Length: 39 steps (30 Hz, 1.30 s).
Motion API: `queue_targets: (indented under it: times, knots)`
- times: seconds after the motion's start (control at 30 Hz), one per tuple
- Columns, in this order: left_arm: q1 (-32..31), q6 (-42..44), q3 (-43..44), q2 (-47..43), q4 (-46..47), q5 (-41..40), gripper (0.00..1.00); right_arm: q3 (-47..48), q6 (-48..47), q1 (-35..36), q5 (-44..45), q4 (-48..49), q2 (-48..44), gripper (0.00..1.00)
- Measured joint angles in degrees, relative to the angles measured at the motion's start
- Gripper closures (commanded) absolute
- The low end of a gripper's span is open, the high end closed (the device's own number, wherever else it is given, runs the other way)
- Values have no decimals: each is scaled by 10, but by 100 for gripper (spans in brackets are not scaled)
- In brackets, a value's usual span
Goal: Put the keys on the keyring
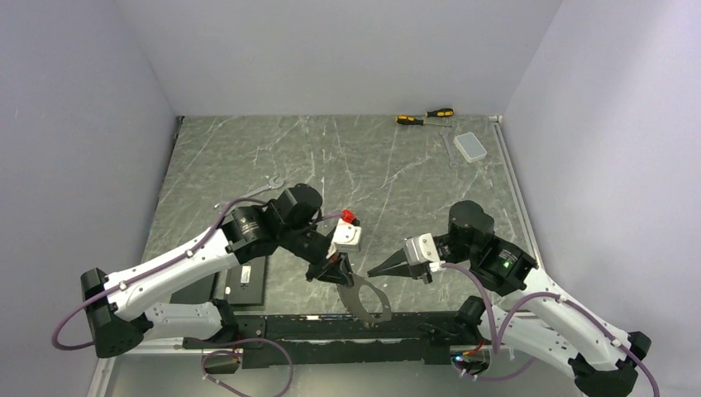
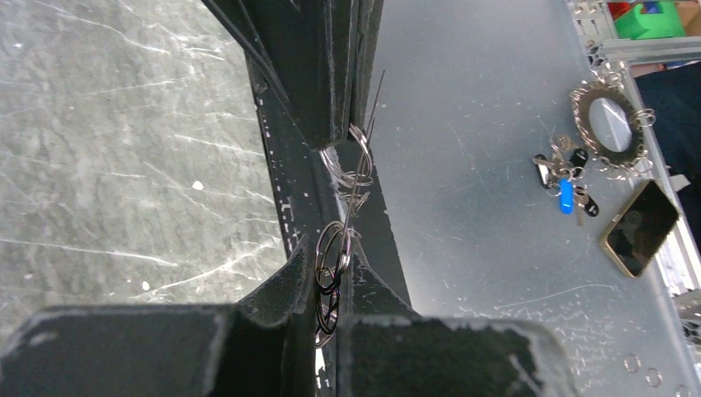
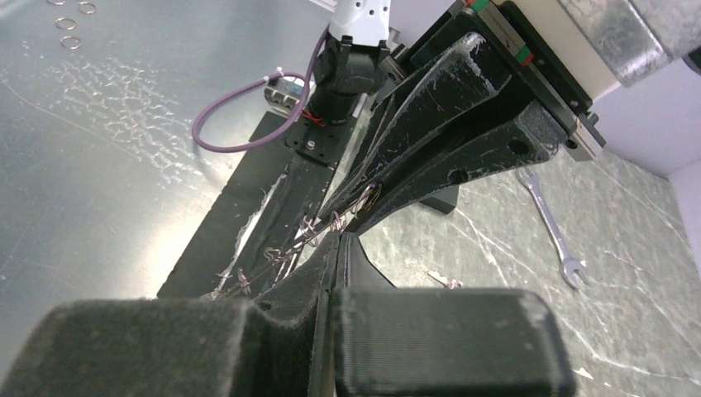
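The keyring (image 1: pixel 348 299), a large thin dark ring, hangs at the table's near edge. My left gripper (image 1: pixel 337 266) is shut on its upper rim. In the left wrist view the pads (image 2: pixel 289 281) pinch the ring edge-on, with small wire rings (image 2: pixel 335 256) on its rim. My right gripper (image 1: pixel 372 271) is shut and points left, its tip just right of the left fingers. I see a small wire ring between its pads (image 3: pixel 364 265). In the right wrist view the ring (image 3: pixel 289 248) runs edge-on past that tip. No green-headed key shows. A small silver piece (image 3: pixel 442 281) lies on the table.
A silver wrench (image 1: pixel 273 184) lies behind the left arm. Two yellow-and-black screwdrivers (image 1: pixel 423 117) and a clear box (image 1: pixel 471 146) sit at the back right. Flat black boxes (image 1: pixel 248 281) lie near the left arm. A second ring (image 2: pixel 610 124), loose keys (image 2: pixel 566 178) and a phone (image 2: pixel 642 227) lie below the table edge.
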Motion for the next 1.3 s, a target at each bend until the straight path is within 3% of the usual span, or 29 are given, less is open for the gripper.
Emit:
queue_targets:
  times: [0.57, 1.0, 1.3]
  knots:
    - [6, -3, 1, 37, -6, 51, 100, 0, 12, 0, -25, 2, 19, 100]
    - [21, 15, 36, 53, -77, 59, 100, 14, 5, 7, -43, -2, 41, 100]
    - [28, 31, 42, 83, -116, 49, 100, 68, -71, 76, 78, -97, 85, 100]
